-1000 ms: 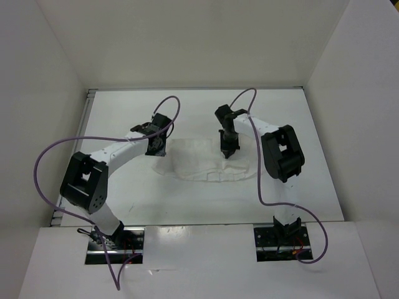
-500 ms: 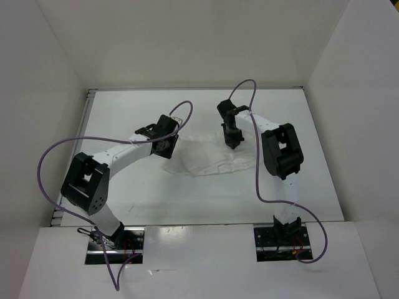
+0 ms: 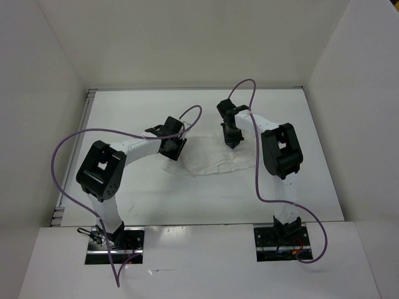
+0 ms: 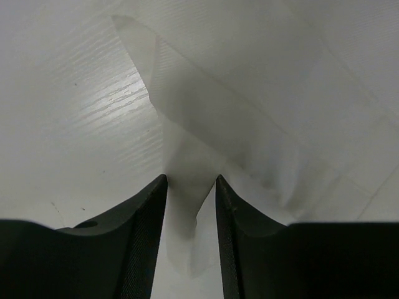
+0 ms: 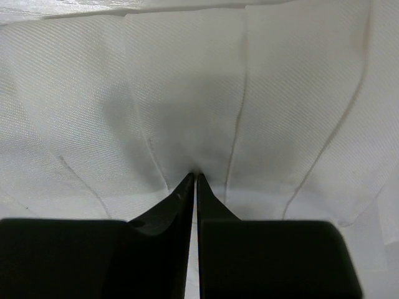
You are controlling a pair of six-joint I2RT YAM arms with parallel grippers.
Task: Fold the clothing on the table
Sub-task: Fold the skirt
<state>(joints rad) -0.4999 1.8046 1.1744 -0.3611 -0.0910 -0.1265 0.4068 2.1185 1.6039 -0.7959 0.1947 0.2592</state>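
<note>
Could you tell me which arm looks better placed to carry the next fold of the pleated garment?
Probably the right. Its hand is shut, pinching the pleated garment away from its edges, fabric gathering at the fingertips. The left hand stands part open, with a strip of fabric between its fingers, not gripped.

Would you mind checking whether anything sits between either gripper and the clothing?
Nothing visible does. The left gripper has a fold of the clothing between its fingers, and the right gripper is pinched shut on the fabric. Only the bare table surrounds it.
</note>
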